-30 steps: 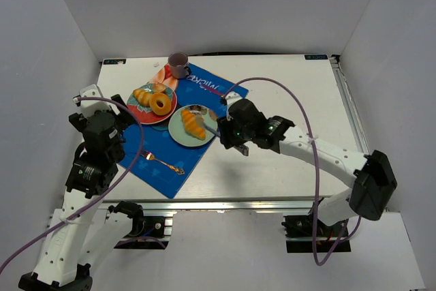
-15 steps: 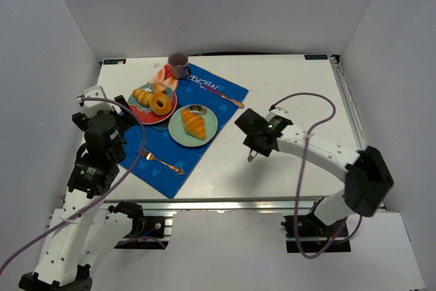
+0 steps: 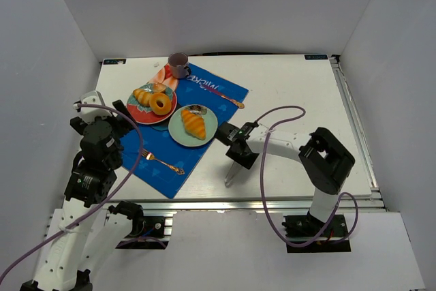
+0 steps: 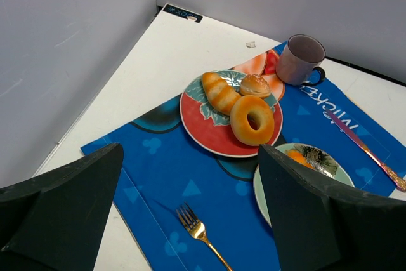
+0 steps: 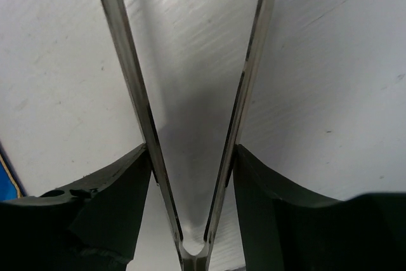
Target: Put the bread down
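Right gripper (image 5: 190, 179) is over bare table just off the blue placemat's (image 3: 163, 168) near-right edge. It's clamped on a pair of metal tongs (image 3: 231, 174), prongs spread, nothing in them. Left gripper (image 4: 190, 152) hovers by the mat's left side, fingers wide apart, empty. A gold fork (image 3: 162, 162) lies on the mat's near part. Further back, the bread (image 3: 193, 124) sits on the pale green plate (image 3: 212, 126) at the mat's right edge. Behind that is a red plate (image 3: 136, 117) with a doughnut (image 3: 161, 103), then a mug (image 3: 179, 65) at the mat's far corner.
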Motion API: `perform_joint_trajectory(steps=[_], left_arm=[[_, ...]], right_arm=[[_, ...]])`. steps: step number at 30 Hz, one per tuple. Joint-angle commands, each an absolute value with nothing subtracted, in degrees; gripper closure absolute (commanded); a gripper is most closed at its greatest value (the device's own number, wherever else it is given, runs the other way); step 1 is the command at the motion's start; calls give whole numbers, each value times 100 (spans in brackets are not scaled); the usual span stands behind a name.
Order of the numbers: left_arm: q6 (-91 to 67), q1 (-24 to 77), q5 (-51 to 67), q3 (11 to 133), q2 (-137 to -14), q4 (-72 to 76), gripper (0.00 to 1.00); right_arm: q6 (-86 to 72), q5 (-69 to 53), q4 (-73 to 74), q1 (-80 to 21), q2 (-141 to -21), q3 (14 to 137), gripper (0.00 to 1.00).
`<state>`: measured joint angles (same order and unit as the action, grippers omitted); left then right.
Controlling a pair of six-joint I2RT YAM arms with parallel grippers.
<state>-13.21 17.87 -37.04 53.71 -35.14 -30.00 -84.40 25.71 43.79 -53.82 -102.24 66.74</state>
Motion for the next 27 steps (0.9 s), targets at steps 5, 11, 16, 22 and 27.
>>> perform_joint_trajectory(steps=[5,11,16,22,27], left_arm=[[-1380,1811,-3586,5300,-3454,-2997,2],[-1336,1802,-3656,5361,-3480,-3023,2],[-1327,1802,-3718,5405,-3524,-3024,2],[-1310,1802,-3902,5467,-3603,-3015,2],[-1406,1802,-4104,5519,-3691,-3058,2]], right_arm=[[-8473,2417,3947,-5528,-10309,6899,30],[-8209,2487,3919,-5607,-10231,7145,11],[-7779,2996,4429,-5765,-9705,7505,11],[-6838,3243,4464,-5845,-8027,6937,11],[-6348,3506,4237,-5845,-6184,6241,11]])
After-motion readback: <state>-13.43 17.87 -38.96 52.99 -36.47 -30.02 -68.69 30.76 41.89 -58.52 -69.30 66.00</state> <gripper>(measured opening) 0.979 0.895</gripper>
